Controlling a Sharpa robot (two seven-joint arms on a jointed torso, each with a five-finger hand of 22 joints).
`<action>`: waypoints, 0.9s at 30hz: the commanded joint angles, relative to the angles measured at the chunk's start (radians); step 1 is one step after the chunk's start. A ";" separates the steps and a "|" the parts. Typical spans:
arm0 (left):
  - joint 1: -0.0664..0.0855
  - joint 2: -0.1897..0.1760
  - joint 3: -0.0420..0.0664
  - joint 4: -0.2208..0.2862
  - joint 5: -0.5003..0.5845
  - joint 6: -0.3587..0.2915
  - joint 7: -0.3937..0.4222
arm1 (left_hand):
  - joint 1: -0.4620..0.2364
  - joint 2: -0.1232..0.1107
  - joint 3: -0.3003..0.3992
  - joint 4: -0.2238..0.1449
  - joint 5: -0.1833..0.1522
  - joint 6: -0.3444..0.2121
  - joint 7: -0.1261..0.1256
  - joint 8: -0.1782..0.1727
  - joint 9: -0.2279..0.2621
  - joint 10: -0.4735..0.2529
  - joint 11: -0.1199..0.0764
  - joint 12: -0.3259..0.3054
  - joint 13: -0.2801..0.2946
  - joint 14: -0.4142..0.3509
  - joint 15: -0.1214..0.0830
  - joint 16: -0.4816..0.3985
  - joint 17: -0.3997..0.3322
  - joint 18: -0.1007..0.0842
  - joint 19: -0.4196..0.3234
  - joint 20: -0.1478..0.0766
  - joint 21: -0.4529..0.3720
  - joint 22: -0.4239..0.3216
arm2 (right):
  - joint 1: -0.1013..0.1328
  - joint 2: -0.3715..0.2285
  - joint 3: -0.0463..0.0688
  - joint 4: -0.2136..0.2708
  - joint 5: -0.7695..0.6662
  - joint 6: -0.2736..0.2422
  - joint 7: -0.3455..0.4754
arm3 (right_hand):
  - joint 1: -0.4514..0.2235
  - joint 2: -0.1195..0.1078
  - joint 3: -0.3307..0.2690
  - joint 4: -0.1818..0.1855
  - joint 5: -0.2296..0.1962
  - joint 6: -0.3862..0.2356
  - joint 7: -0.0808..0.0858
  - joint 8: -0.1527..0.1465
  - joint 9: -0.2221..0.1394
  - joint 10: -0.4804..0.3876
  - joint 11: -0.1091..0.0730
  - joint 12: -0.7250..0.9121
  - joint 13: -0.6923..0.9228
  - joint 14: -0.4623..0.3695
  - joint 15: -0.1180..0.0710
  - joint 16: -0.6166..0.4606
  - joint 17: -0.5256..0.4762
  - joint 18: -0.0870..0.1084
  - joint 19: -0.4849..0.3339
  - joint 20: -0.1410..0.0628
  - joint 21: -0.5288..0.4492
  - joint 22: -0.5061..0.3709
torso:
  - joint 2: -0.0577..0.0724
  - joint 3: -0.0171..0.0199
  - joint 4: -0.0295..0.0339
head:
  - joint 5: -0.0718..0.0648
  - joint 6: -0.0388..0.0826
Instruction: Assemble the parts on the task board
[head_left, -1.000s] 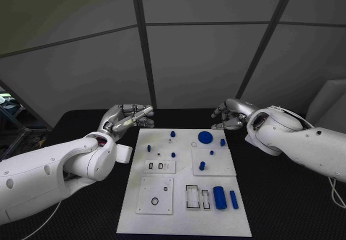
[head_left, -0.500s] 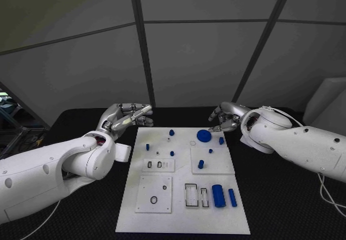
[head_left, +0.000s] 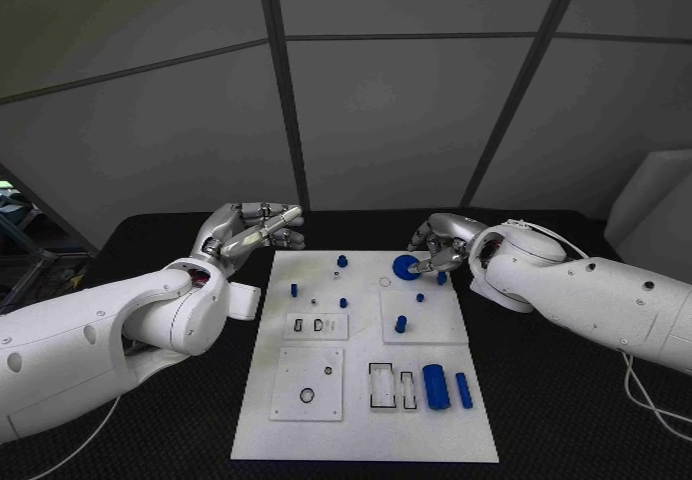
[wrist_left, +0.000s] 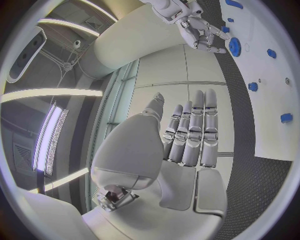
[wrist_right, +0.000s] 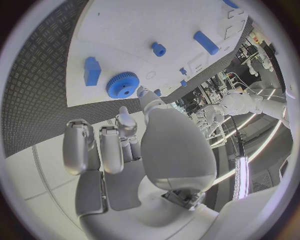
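Blue gear (wrist_right: 122, 84) teeth resolve beside right hand (wrist_right: 128, 137).

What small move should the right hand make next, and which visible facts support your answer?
Probably lower the right hand a little and close its fingers on the blue gear. The hand is nearly shut beside the gear, which lies flat on the task board, not yet gripped.

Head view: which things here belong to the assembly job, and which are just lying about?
Belong to the job:
board
blue gear
large blue cylinder
slim blue bar
blue pegs, e.g.
right hand, at the gear
left hand, holding nothing

Lying about:
table
grey wall panels
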 joint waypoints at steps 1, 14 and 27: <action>0.001 0.000 0.001 0.000 -0.008 0.014 0.006 | -0.004 0.006 -0.008 0.000 -0.001 -0.003 0.006 -0.005 -0.001 0.000 0.005 -0.005 0.000 -0.006 -0.001 -0.007 0.002 -0.014 -0.007 -0.001 0.001 -0.001 | -0.002 0.006 0.000 -0.009 -0.023 0.011 0.007 | 0.011 -0.001 0.000 0.006 0.005 -0.008 0.001 0.007 0.002 0.005 -0.001 0.007 0.003 0.063 0.007 0.005 0.029 -0.005 0.010 0.000 0.004 0.050 | 0.001 0.0011 0.0003 | -0.001 -0.004; 0.001 0.002 0.001 -0.001 -0.008 0.016 0.006 | -0.004 0.006 -0.008 0.000 -0.001 -0.003 0.006 -0.005 -0.001 0.000 0.005 -0.005 0.000 -0.006 -0.001 -0.007 0.002 -0.014 -0.007 -0.001 0.001 -0.001 | -0.011 0.035 -0.001 -0.048 -0.069 0.004 0.014 | 0.018 0.007 0.006 0.006 0.010 -0.010 0.002 0.011 0.002 0.004 0.000 0.016 0.013 0.063 0.008 0.006 0.032 -0.005 0.010 0.000 0.004 0.050 | 0.002 0.0002 0.0017 | 0.003 -0.009; 0.001 0.001 0.001 -0.002 -0.008 0.017 0.006 | -0.004 0.006 -0.008 0.000 -0.001 -0.003 0.006 -0.005 -0.001 0.000 0.005 -0.005 0.000 -0.006 -0.001 -0.007 0.002 -0.014 -0.007 -0.001 0.001 -0.001 | -0.021 0.052 -0.001 -0.065 -0.086 0.019 0.012 | 0.033 0.023 0.021 -0.002 0.029 0.011 -0.001 0.031 0.008 0.008 -0.003 0.035 0.034 0.063 0.007 0.008 0.036 -0.006 0.012 0.000 0.006 0.054 | 0.001 0.0007 -0.0007 | 0.009 -0.027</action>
